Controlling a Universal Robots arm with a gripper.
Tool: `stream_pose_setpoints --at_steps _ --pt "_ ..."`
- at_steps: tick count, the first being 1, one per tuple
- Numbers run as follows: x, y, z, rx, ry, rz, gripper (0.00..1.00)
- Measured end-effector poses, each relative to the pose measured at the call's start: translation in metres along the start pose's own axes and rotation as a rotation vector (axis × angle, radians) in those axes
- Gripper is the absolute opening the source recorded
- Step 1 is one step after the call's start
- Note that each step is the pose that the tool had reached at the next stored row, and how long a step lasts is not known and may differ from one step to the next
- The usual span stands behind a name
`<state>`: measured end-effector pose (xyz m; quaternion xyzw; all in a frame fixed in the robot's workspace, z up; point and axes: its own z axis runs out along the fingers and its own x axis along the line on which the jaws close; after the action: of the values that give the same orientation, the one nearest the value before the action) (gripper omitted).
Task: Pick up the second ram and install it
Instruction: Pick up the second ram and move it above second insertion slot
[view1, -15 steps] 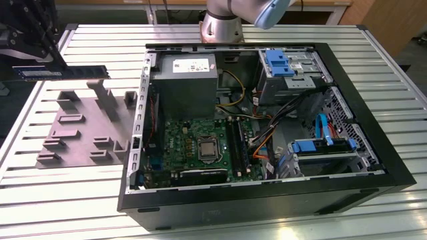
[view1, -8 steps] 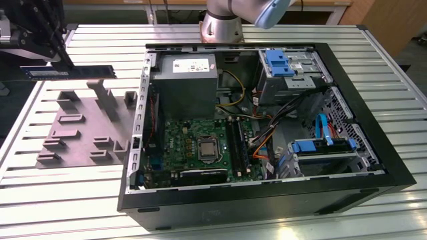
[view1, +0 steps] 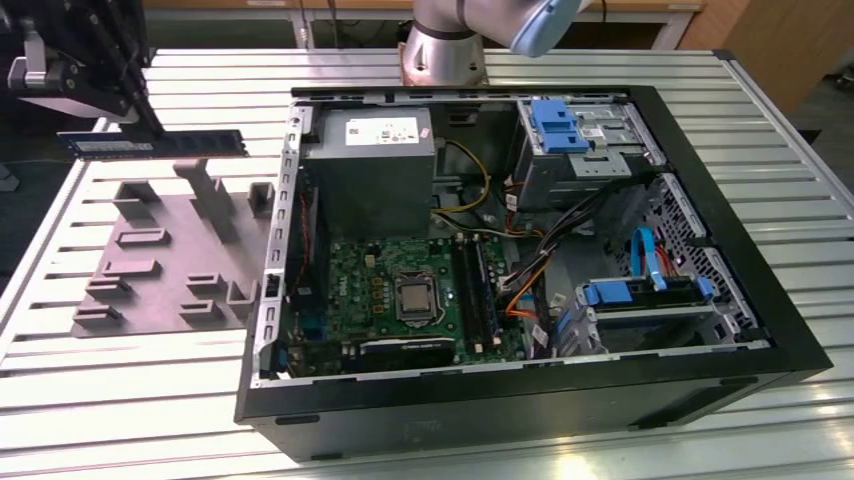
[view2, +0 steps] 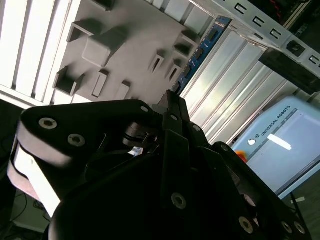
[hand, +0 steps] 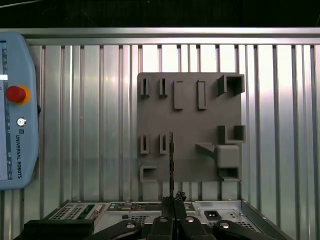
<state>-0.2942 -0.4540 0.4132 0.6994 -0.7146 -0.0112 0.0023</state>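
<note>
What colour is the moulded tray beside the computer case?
The tray is grey; clearest in first wrist view.

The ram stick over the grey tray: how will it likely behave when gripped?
Probably stiff: the ram stick juts sideways from the tool without drooping. Likely light, being thin edge-on in the first wrist view. Its exposed board suggests fragility.
</note>
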Motion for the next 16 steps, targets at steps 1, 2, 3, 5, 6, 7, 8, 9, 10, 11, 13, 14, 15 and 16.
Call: stream_pose_setpoints --at_steps 1,2,3,5,6,7,8,9,10,11,13,14,15,16 --pt "0.0000 -0.0015 0.0000 0.0000 0.0000 0.000 0.11" --pt "-0.0001 -0.0030 -0.0001 0.0000 0.0000 0.000 0.11" --pt "-0.0001 -0.0045 -0.0001 0.0000 0.0000 0.000 0.11" --pt "-0.0002 -0.0076 -0.0001 0.0000 0.0000 0.000 0.11" --pt "-0.0002 -0.0091 -0.0002 0.0000 0.0000 0.000 0.11" --pt "-0.0002 -0.0106 -0.0002 0.0001 -0.0001 0.000 0.11" --pt "-0.0003 -0.0121 -0.0002 0.0000 0.0000 0.000 0.11" --pt "-0.0003 -0.0137 -0.0002 0.0000 0.0000 0.000 0.11" --pt "-0.0003 -0.0153 -0.0003 0.0001 0.0000 0.000 0.11" --pt "-0.0004 -0.0170 -0.0004 0.0000 0.0001 0.000 0.11" --pt "-0.0004 -0.0202 -0.0004 0.0000 0.0000 0.000 0.11" --pt "-0.0005 -0.0218 -0.0004 0.0000 0.0000 0.000 0.11" --pt "-0.0005 -0.0234 -0.0005 0.0000 0.0000 0.000 0.11" --pt "-0.0005 -0.0249 -0.0004 0.0000 0.0000 0.000 0.11"
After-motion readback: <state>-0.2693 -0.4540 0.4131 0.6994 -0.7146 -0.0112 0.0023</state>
